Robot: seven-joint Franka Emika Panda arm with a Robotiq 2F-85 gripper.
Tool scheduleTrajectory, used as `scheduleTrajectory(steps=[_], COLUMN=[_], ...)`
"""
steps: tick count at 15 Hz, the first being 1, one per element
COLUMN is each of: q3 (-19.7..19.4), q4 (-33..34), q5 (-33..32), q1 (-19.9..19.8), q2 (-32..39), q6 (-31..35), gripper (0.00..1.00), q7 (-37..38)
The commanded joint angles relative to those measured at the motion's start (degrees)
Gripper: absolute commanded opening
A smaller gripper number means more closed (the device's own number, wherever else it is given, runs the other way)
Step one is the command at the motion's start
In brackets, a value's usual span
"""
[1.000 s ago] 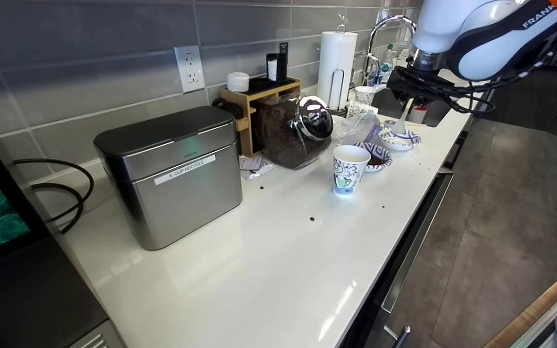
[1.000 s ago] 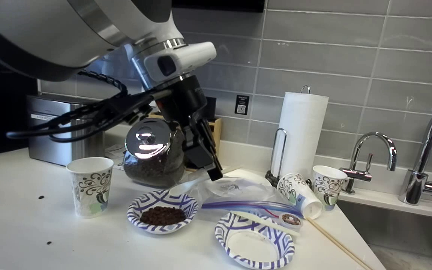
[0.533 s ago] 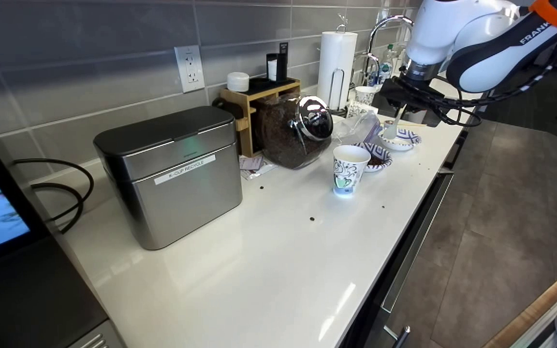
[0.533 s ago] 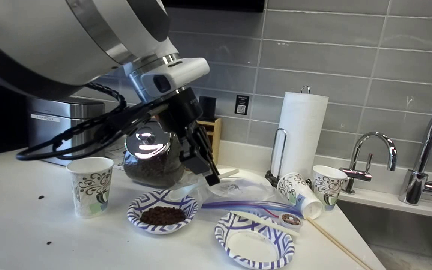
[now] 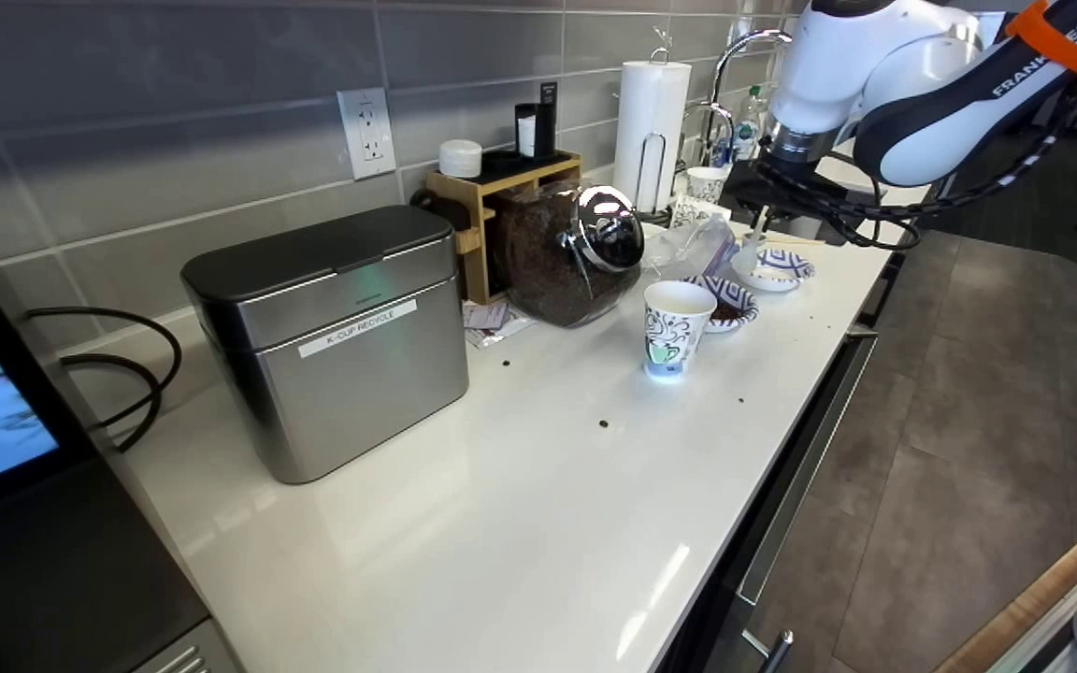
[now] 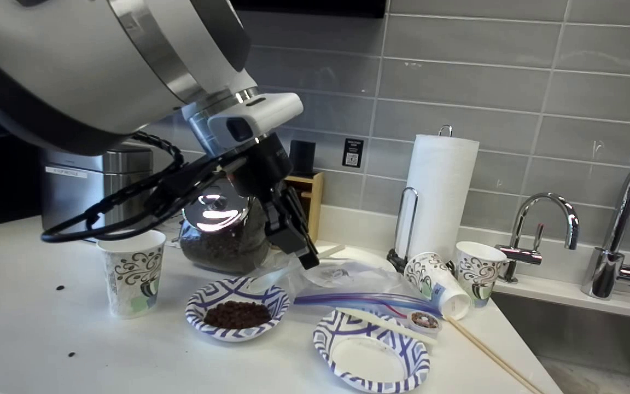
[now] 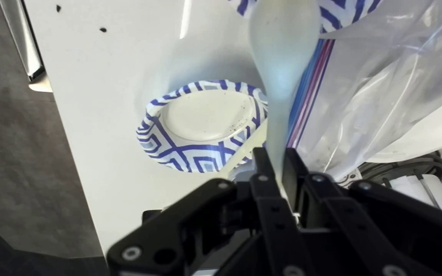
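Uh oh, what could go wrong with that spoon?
The gripper pinches the spoon by its thin handle, so it might twist or slip. Its head hangs near the patterned bowl, so a bump could spill the dark bits. The crinkly plastic bag nearby might snag it, too.

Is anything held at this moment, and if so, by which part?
A whitish spoon, by its handle: the jaws are closed on it, the scoop end sticking out beyond them.
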Motion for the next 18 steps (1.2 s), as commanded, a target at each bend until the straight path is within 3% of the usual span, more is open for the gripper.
scheduleTrajectory(steps=[1,6,8,18], q3=[-0.04,0.90,1.58,1.44], q4=[3.86,6.92,7.03,8.91], q5=[-6.74,-10.36,-7.23,-13.15], q1=[0.04,1.13,1.48,4.48], q2=[3.61,8.02,9.46,12.71], q6=[1.88,1.53,1.21,-4.05], gripper=[0.03,0.03,0.03,0.03], q7=[5.63,7.97,5.32,10.66])
